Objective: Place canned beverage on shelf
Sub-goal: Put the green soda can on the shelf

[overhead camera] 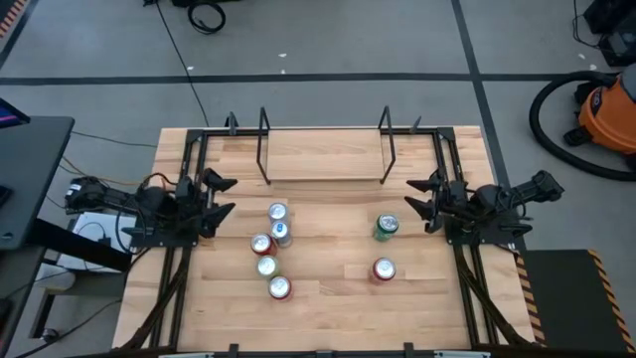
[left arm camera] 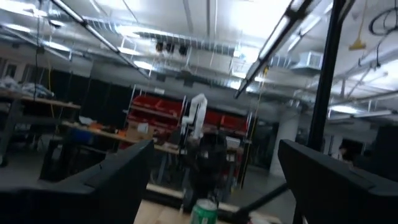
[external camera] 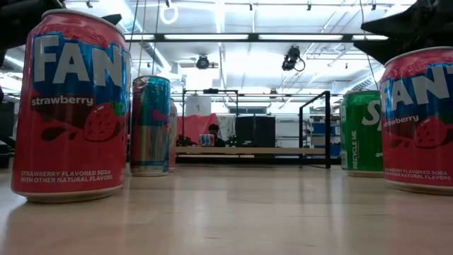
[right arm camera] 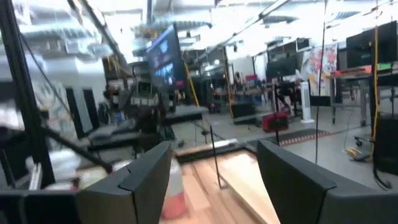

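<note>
The light-wood shelf (overhead camera: 326, 156) with black rod uprights stands at the table's far edge, bare. Several cans stand upright on the table: a cluster at centre-left, silver-topped blue ones (overhead camera: 278, 212) (overhead camera: 281, 232), a red one (overhead camera: 261, 244), a pale one (overhead camera: 266, 267), a red one (overhead camera: 279, 288); a green can (overhead camera: 386, 227) and a red can (overhead camera: 384, 269) at centre-right. My left gripper (overhead camera: 224, 196) is open and empty at the table's left edge. My right gripper (overhead camera: 417, 196) is open and empty at the right edge, near the green can.
In the low view two red strawberry soda cans (external camera: 71, 106) (external camera: 419, 117) stand close to the camera, a tall teal can (external camera: 150, 126) and the green can (external camera: 362, 132) behind them. Bare tabletop (overhead camera: 333, 239) lies between the two can groups. An orange vacuum (overhead camera: 606, 109) stands off the table.
</note>
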